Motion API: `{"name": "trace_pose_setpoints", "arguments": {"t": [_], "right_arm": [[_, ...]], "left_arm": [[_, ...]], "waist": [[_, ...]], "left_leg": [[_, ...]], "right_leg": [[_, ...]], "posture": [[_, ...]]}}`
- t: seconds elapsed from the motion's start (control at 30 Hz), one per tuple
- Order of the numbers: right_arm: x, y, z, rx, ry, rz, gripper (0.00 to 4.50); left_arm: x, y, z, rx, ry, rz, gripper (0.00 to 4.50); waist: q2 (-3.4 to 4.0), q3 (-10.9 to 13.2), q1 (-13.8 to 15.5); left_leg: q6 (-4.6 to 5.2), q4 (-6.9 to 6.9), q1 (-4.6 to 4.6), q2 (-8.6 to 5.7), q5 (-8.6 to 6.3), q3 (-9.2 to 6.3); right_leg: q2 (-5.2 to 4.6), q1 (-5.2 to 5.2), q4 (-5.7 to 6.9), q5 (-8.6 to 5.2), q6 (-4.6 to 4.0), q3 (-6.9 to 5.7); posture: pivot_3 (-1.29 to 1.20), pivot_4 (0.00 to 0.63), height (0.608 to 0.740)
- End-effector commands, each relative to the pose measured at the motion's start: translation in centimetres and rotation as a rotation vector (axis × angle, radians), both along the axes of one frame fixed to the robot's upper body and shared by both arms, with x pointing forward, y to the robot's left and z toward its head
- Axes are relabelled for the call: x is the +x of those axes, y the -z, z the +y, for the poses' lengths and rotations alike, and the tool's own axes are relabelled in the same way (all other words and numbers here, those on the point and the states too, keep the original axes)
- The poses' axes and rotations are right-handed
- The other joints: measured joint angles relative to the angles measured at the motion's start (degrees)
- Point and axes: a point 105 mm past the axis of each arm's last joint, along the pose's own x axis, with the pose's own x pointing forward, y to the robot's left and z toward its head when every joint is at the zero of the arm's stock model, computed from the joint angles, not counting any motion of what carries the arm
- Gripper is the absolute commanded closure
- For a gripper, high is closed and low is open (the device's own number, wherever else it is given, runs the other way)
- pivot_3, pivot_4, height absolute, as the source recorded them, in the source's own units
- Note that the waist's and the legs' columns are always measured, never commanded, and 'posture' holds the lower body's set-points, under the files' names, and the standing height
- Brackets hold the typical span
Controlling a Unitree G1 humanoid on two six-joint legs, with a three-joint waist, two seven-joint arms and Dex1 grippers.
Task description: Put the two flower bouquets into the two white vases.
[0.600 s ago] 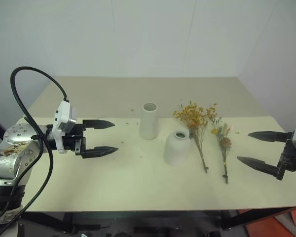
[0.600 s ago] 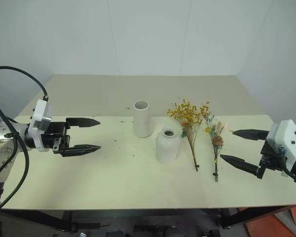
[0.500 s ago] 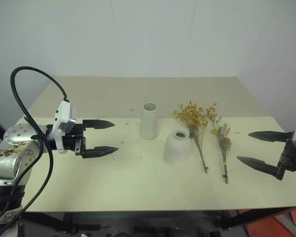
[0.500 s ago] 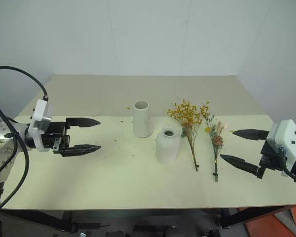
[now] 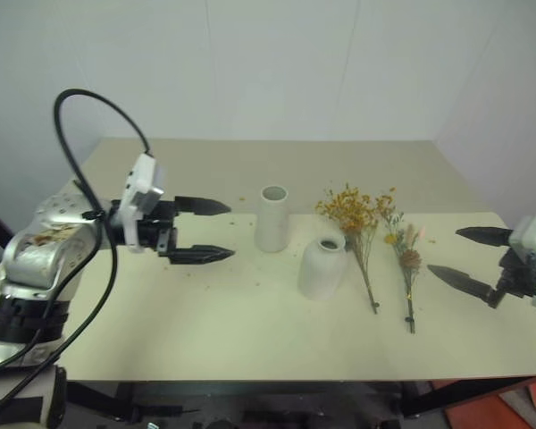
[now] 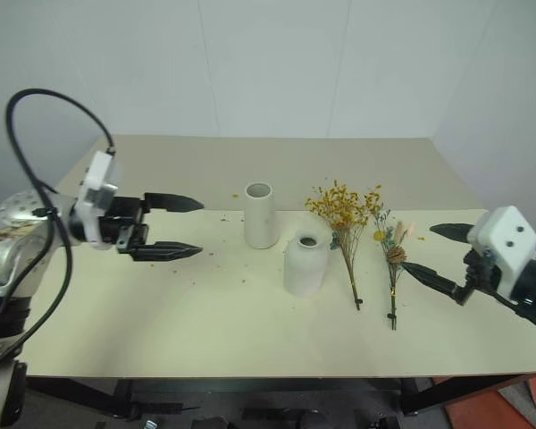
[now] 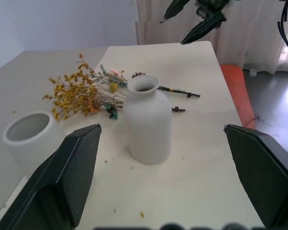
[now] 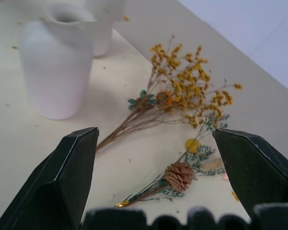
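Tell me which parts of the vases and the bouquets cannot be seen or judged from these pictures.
- Tall cylinder vase: its inside is hidden by its own wall in the head views; the left wrist view's edge and a finger cut off its base.
- Bell vase: its inside looks dark everywhere.
- Bushy bouquet: the bell vase covers part of its stems in the left wrist view.
- Sparse bouquet: a finger hides its stem end in the right wrist view.

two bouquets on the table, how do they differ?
The bushy bouquet is dense with tiny orange-yellow blossoms; the sparse bouquet has a pinecone, a yellow ball flower and pinkish plumes. The bushy one lies next to the bell-shaped vase; the sparse one lies nearer the right gripper. Both lie flat, stems toward the robot.
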Motion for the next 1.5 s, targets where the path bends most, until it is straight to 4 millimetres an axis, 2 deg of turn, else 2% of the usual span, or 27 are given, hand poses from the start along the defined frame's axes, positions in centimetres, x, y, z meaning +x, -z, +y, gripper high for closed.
{"name": "trace_pose_setpoints", "arguments": {"t": [0.03,0.23,0.33,0.43,0.57,0.8,0.93,1.13,1.23,1.4,1.5], "right_arm": [[1.1,-0.1,-0.3,-0.008,0.124,0.023,0.02],[3.0,0.9,-0.6,0.145,0.331,0.242,0.02],[4.0,1.9,-0.8,0.194,0.454,0.44,0.02],[4.3,2.3,-0.3,0.237,0.469,0.587,0.02],[5.0,2.8,0.1,0.266,0.523,0.72,0.02],[7.0,5.1,-0.7,0.255,0.658,0.852,0.02],[7.6,5.7,-0.8,0.237,0.666,0.891,0.02],[8.0,7.9,-0.6,0.173,0.646,0.952,0.02],[8.6,8.5,0.0,0.149,0.616,0.957,0.61],[9.6,9.0,0.5,0.127,0.582,0.945,2.33],[10.3,8.6,0.6,0.137,0.575,0.921,3.39]], "left_arm": [[0.7,-1.2,-1.6,0.033,0.02,-0.031,0.0],[2.2,-2.8,-5.7,0.063,0.074,0.018,0.0],[3.0,-3.1,-7.6,0.111,0.088,0.028,0.0],[3.2,-3.6,-9.5,0.127,0.139,0.024,0.0],[3.1,-3.7,-11.5,0.159,0.21,0.031,0.0],[3.7,-3.5,-13.7,0.165,0.25,0.036,0.0],[3.8,-3.6,-14.4,0.169,0.263,0.031,0.0],[3.6,-3.5,-15.1,0.178,0.279,0.017,0.0],[3.7,-3.4,-14.9,0.185,0.27,0.014,0.0],[3.9,-3.5,-14.5,0.184,0.253,0.013,0.0],[4.0,-3.4,-14.1,0.183,0.24,0.016,0.0]], "waist": [[0.0,0.0,-0.07],[-0.01,0.01,-0.36],[0.0,0.01,-0.61],[0.01,0.02,-0.4],[0.02,0.02,-0.37],[0.03,0.03,-0.41],[0.11,0.08,-0.42],[0.14,0.1,-0.59],[0.14,0.1,-0.8],[0.14,0.09,-1.61],[0.14,0.09,-2.23]], "left_leg": [[0.0,-0.01,-0.03,0.0,0.0,0.0],[0.03,0.08,-0.08,-0.04,-0.02,0.0],[0.04,0.06,-0.05,-0.04,-0.02,0.0],[0.06,0.05,-0.12,-0.03,-0.03,-0.01],[0.07,0.19,-0.91,-0.06,-0.01,0.0],[0.08,0.2,-0.97,-0.08,-0.02,0.02],[0.08,0.19,-0.98,-0.09,-0.02,0.02],[0.08,0.19,-0.99,-0.09,-0.02,0.01],[0.07,0.23,-0.93,-0.09,-0.02,0.0],[0.07,0.25,-0.87,-0.07,-0.02,0.0],[0.07,0.25,-0.84,-0.07,-0.02,0.0]], "right_leg": [[0.0,-0.03,0.0,0.05,-0.09,0.01],[0.0,-0.11,0.16,0.16,-0.3,0.04],[0.0,-0.11,0.17,0.15,-0.31,0.06],[0.02,-0.2,0.18,0.14,-0.35,0.05],[0.0,-1.08,0.38,0.19,-0.4,0.09],[-0.02,-1.18,0.46,0.2,-0.4,0.09],[-0.03,-1.18,0.46,0.2,-0.39,0.09],[-0.02,-1.2,0.48,0.2,-0.39,0.09],[-0.01,-1.17,0.53,0.22,-0.37,0.1],[0.0,-1.1,0.53,0.22,-0.36,0.09],[0.0,-1.1,0.55,0.23,-0.36,0.12]], "posture": [[0.0,0.15,0.74],[0.0,0.15,0.74],[0.0,0.15,0.74],[0.0,0.15,0.74],[0.0,0.15,0.74],[0.0,0.15,0.74],[0.0,0.15,0.74],[0.0,0.15,0.74],[0.0,0.15,0.74],[0.0,0.15,0.74],[0.0,0.15,0.74]]}}
